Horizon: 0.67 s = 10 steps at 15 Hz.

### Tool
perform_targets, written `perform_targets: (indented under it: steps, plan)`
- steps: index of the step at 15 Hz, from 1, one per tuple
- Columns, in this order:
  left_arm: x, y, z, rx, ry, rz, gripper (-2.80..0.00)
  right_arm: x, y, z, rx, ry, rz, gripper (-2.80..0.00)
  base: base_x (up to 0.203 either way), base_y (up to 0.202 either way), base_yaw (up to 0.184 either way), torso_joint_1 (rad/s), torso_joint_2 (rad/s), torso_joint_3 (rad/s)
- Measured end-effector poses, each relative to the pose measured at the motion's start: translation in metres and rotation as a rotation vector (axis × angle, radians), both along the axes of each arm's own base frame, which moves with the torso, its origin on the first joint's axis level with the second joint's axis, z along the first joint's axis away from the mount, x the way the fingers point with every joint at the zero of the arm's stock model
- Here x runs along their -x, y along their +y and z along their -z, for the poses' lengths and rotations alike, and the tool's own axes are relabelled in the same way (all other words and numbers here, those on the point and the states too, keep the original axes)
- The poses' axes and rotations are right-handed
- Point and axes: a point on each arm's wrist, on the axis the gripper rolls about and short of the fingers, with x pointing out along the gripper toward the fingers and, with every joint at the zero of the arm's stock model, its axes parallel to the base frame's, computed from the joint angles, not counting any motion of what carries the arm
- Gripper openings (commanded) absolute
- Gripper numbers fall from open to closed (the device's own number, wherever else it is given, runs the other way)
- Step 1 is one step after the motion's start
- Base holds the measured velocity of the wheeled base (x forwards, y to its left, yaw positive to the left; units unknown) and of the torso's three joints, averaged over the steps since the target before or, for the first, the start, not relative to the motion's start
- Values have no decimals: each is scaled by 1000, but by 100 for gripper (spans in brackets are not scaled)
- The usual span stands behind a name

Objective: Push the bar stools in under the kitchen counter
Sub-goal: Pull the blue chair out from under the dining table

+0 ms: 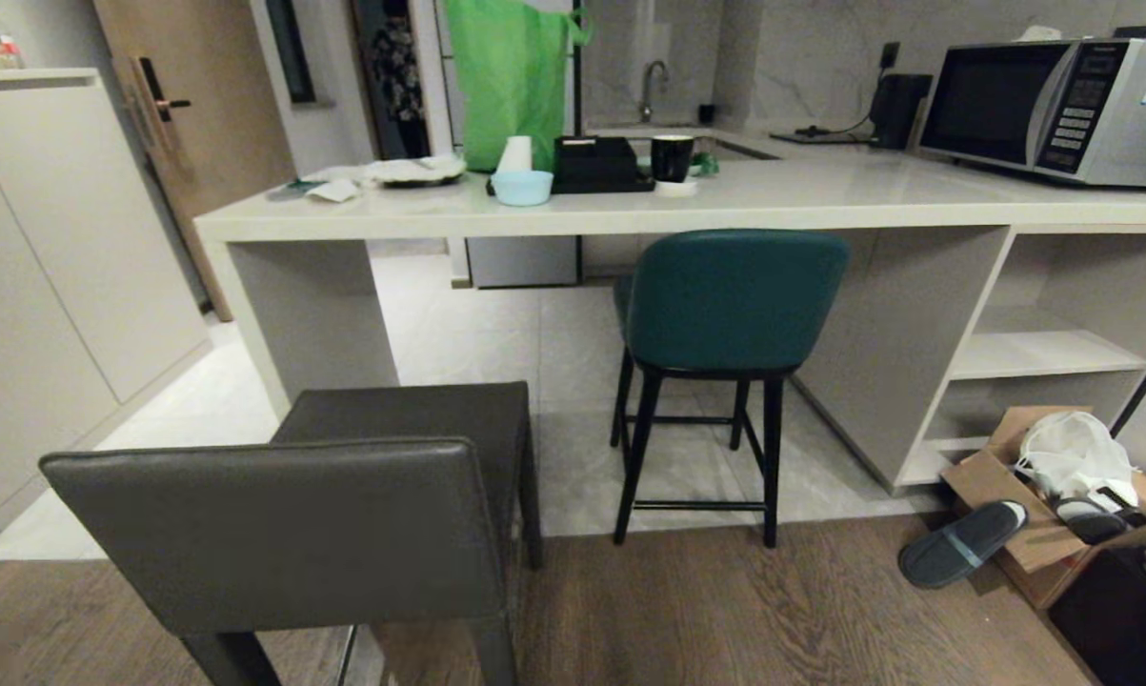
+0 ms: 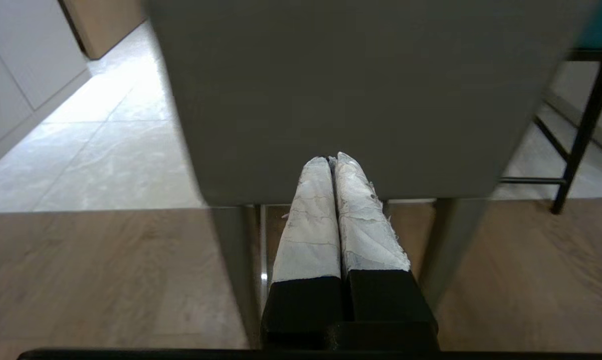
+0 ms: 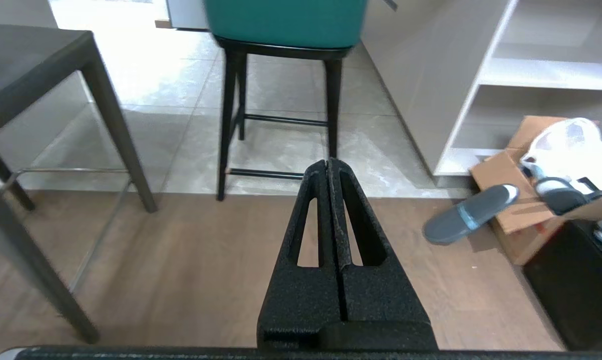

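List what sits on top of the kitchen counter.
On the kitchen counter: a microwave, green bag, black mug, black box, light blue bowl, and a plate. Whatever stands behind the bag is covered.

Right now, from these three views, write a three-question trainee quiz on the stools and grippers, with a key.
1. True or false: the teal stool stands closer to the kitchen counter than the grey stool does.
2. Which gripper points at the grey stool's back? A. left gripper B. right gripper C. neither
3. Fill in: both grippers' fingers are ____.

Key
1. True: the teal stool's back sits at the counter edge, and the grey one is out towards the wood floor.
2. A: in the left wrist view its white-wrapped fingers aim at the grey back, and contact cannot be judged.
3. Shut, holding nothing.
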Motion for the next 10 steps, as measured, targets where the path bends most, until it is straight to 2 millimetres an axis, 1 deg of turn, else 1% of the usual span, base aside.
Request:
perform_targets:
  steps: [10]
  plan:
    - [0, 0, 0, 7, 0, 0, -280, 0, 0, 0, -1, 0, 2, -280, 0, -194, 1, 2, 4, 2]
